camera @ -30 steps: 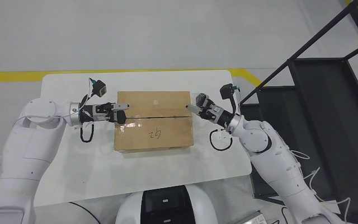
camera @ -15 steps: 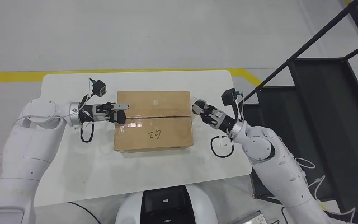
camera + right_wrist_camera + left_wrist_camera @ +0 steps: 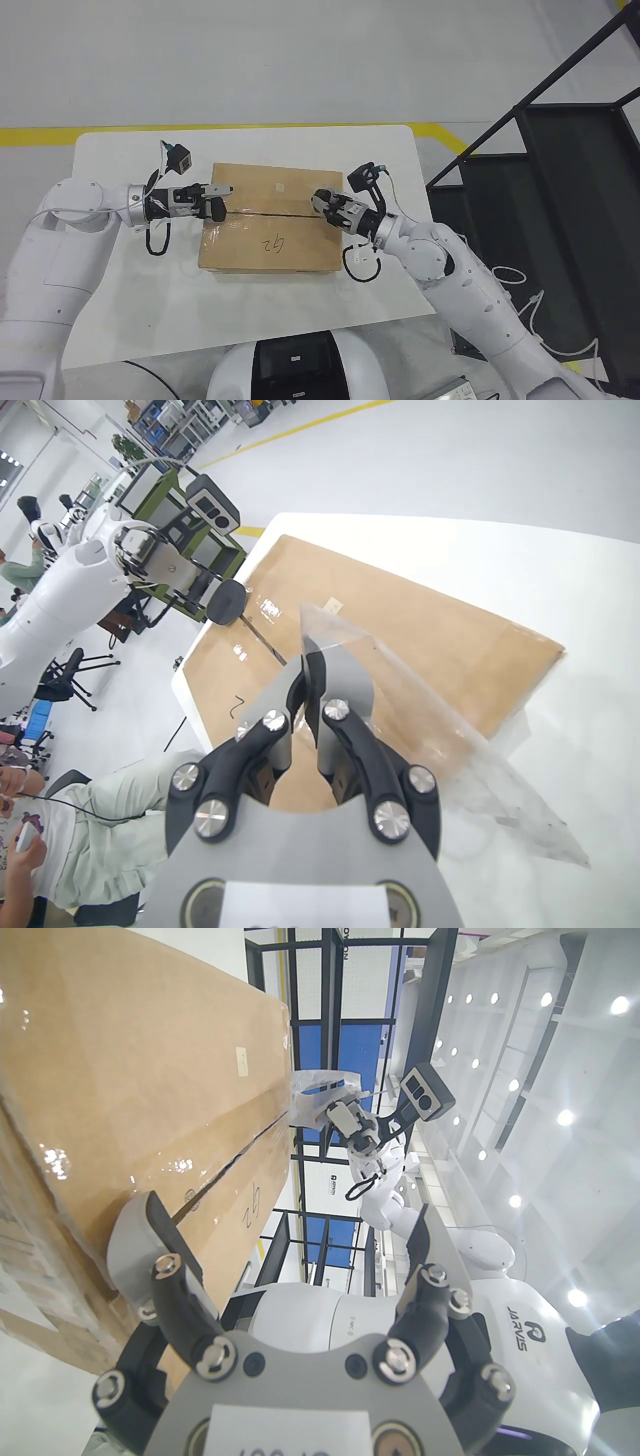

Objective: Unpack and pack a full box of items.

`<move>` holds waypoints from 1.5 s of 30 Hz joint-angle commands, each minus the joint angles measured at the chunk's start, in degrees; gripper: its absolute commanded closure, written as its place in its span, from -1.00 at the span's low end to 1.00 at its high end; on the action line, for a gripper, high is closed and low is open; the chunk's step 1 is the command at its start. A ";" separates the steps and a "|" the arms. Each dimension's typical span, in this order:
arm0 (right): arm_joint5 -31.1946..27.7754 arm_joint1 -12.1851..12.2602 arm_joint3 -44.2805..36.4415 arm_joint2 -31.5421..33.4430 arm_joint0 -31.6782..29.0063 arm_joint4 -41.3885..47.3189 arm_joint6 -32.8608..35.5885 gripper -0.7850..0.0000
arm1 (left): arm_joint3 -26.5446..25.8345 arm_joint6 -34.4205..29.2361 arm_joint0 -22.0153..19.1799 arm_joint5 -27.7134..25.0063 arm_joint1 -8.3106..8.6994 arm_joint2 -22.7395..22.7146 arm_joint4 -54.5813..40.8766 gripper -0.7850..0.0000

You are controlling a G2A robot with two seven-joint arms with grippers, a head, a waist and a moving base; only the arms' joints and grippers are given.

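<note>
My right pincer point(image 3: 307, 660) pinches a clear tape strip point(image 3: 450, 750), lifted off the box point(image 3: 425, 620) just beneath it. My left pincer point(image 3: 287, 1218) is spread, one finger point(image 3: 145, 1228) against the box's far end. The top view shows the seam point(image 3: 270, 211) between them.

Grey floor point(image 3: 300, 60) w/ yellow line point(image 3: 40, 136), black shelving point(image 3: 560, 170), white table point(image 3: 300, 300), ceiling lights point(image 3: 565, 1117)

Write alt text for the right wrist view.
The right gripper is shut on a strip of clear tape that stretches down to the near end of a cardboard box on a white table. At the box's far end, the left gripper rests one finger on the top seam.
</note>
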 commanded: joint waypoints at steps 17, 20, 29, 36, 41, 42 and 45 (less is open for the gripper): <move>3.12 -2.29 5.21 -6.84 4.82 -5.70 -0.65 1.00 | -1.91 0.60 1.26 0.77 0.47 -0.66 0.34 -1.00; 3.04 -2.50 5.39 -7.33 4.98 -6.11 -0.29 0.40 | -2.14 0.66 1.36 0.87 0.52 -0.68 0.43 -1.00; 1.69 -2.64 2.72 -7.01 4.54 -6.56 0.82 -1.00 | -2.64 0.74 1.87 0.44 0.73 -1.34 -0.35 -1.00; 1.34 -2.98 0.72 -8.07 5.35 -7.87 3.31 -1.00 | -1.73 4.23 3.34 -2.28 1.06 -5.20 -6.03 -1.00; 0.67 -3.49 0.79 -9.30 6.95 -7.94 4.43 -1.00 | 0.02 9.29 4.68 -3.77 1.45 -8.58 -7.99 -1.00; 0.39 -3.61 0.90 -9.58 7.32 -7.85 4.54 -1.00 | 0.38 11.24 4.79 -3.62 1.51 -8.73 -6.47 -1.00; 0.24 -3.99 1.35 -10.36 8.32 -7.69 4.75 -1.00 | 0.74 14.65 4.59 -2.27 1.48 -7.91 -2.48 -1.00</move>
